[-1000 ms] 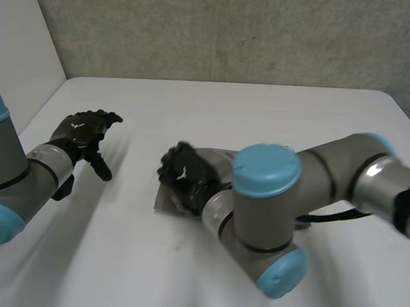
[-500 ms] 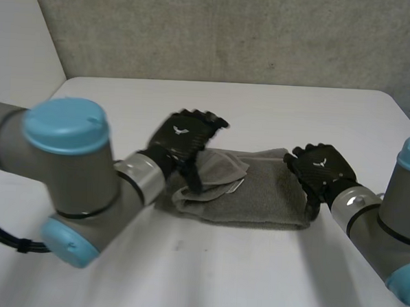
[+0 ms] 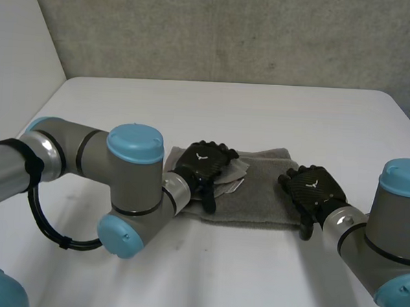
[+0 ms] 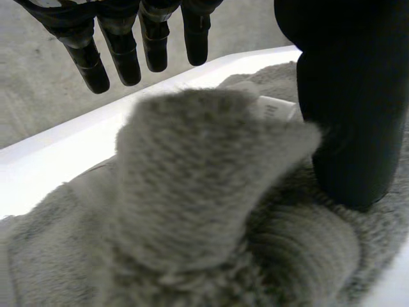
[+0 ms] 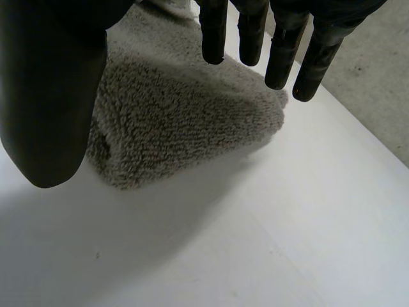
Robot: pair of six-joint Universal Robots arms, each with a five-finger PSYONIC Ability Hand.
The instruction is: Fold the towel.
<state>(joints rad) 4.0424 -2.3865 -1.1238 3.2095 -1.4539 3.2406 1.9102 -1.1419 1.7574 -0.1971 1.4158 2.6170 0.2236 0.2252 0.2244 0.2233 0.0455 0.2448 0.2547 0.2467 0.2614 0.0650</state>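
Observation:
A grey towel (image 3: 258, 191) lies folded into a strip in the middle of the white table (image 3: 214, 113). My left hand (image 3: 203, 164) hovers over its left end, open, with the thumb pointing down toward the cloth. A raised fold of the towel (image 4: 192, 185) stands under that palm, the fingers (image 4: 121, 54) straight above it and the thumb (image 4: 348, 115) touching the cloth beside it. My right hand (image 3: 312, 190) is at the towel's right end, open. Its fingers (image 5: 281, 48) reach over the folded edge of the towel (image 5: 185, 115), and its thumb (image 5: 51, 96) hangs beside that edge.
A white tag (image 3: 232, 185) sticks out of the towel near the left hand. A grey wall (image 3: 232, 31) runs behind the table's far edge. My left arm's elbow (image 3: 131, 191) bends low over the table in front of the towel.
My left hand has come down and nearer onto the towel's left end, and its arm has swung in. The right hand has shifted a little left and nearer at the right end.

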